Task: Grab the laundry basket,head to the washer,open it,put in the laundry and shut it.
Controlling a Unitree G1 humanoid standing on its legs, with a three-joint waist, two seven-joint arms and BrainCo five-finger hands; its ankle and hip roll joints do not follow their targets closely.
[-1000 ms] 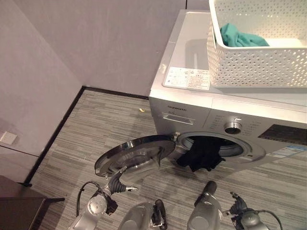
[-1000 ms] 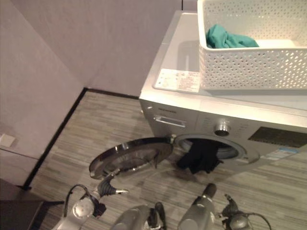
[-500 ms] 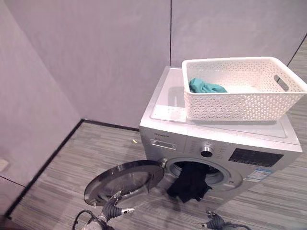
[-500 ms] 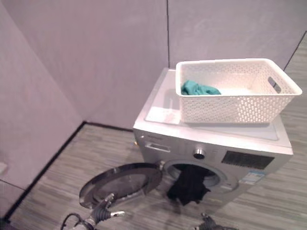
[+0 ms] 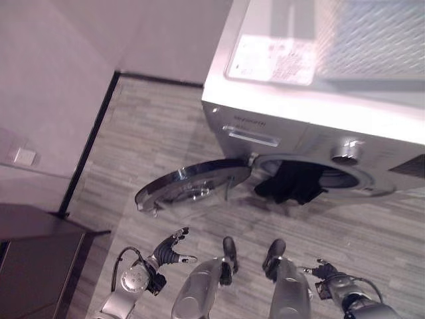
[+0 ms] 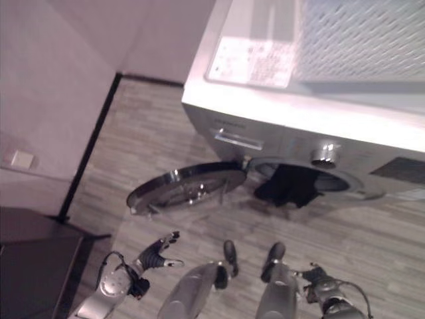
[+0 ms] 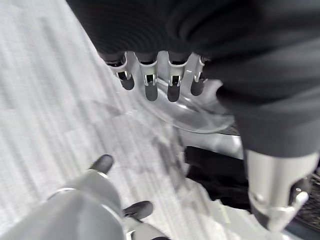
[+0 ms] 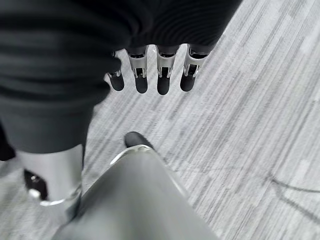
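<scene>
1. Grey striped floor (image 5: 153, 153) runs up to a plain wall with a dark skirting line, and the silver washer (image 5: 292, 113) stands on it in front of me.
2. On the washer's top sits the white perforated laundry basket (image 5: 372, 33), well above and apart from both my hands.
3. Its round door (image 5: 192, 185) hangs wide open to my left side, and a black garment (image 5: 292, 186) droops out of the drum opening over the lower rim.
4. My left hand (image 5: 171, 249) hovers low over the floor, near the open door's edge but apart from it; its fingers (image 7: 150, 85) are straight and loosely spread, the thumb held away, with nothing between them.
5. My right hand (image 5: 324, 271) hangs low on the other side, below the drum opening; its fingers (image 8: 162, 75) are likewise extended in a row and empty.
</scene>
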